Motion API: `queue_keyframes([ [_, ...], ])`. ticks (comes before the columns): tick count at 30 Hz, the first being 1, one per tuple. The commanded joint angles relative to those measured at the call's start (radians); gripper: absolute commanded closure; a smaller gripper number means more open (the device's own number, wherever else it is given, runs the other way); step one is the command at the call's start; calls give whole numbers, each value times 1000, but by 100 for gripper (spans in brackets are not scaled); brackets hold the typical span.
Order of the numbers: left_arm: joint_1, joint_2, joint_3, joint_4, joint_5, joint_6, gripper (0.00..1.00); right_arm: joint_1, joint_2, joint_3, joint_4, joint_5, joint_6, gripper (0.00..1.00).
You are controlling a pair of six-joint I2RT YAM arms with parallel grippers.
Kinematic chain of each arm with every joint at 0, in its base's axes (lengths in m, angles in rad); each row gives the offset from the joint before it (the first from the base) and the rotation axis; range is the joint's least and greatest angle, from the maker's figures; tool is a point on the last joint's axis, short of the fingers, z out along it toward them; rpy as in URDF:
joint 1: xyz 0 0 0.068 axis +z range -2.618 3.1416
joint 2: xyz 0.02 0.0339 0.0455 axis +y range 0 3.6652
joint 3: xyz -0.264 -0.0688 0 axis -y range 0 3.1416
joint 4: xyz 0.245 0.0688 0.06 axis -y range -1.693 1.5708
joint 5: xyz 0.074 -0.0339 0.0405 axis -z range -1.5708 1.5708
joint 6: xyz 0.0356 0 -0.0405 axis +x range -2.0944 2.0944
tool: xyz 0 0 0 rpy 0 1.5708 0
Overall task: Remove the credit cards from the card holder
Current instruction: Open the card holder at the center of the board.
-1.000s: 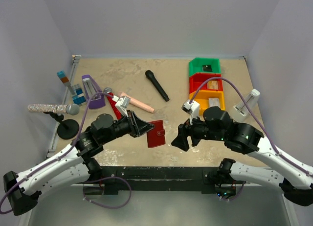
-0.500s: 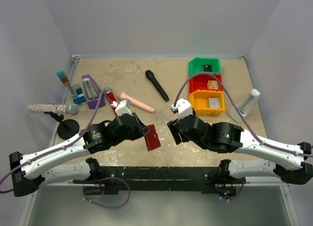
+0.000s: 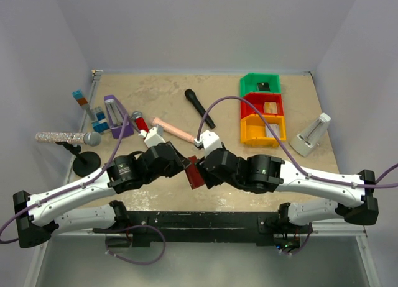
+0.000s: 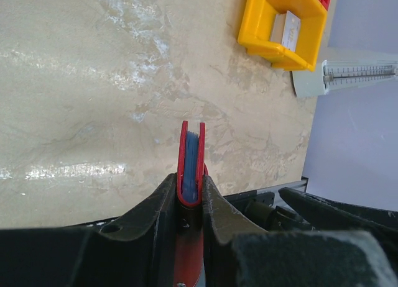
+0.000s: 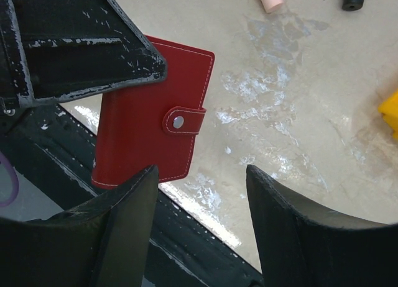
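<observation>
Red card holder, snapped closed, clamped in left hand; right hand apart.

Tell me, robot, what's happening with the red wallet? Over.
Left gripper shut on card holder, held on edge. Right gripper open, close beside it. Snap tab closed; nothing blocking.

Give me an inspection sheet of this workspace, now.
Surface: tan table, mottled.
Job's things: card holder closed, tab snapped; credit cards, inside it.
Clutter: black microphone, pink cylinder, three bins, white stand.
Hands: left hand shut on the card holder; right hand open, facing it.
Cables: purple cable arches over each arm.
Surroundings: pale walls.
</observation>
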Motion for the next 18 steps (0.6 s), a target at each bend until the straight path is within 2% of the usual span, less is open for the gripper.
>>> queue_keyframes([
  [1, -10, -13, 33, 51, -2, -31, 100, 3, 20, 51, 47, -28, 20, 39],
  [18, -12, -50, -1, 79, 35, -118, 100, 3, 148, 132, -22, 36, 61, 45],
])
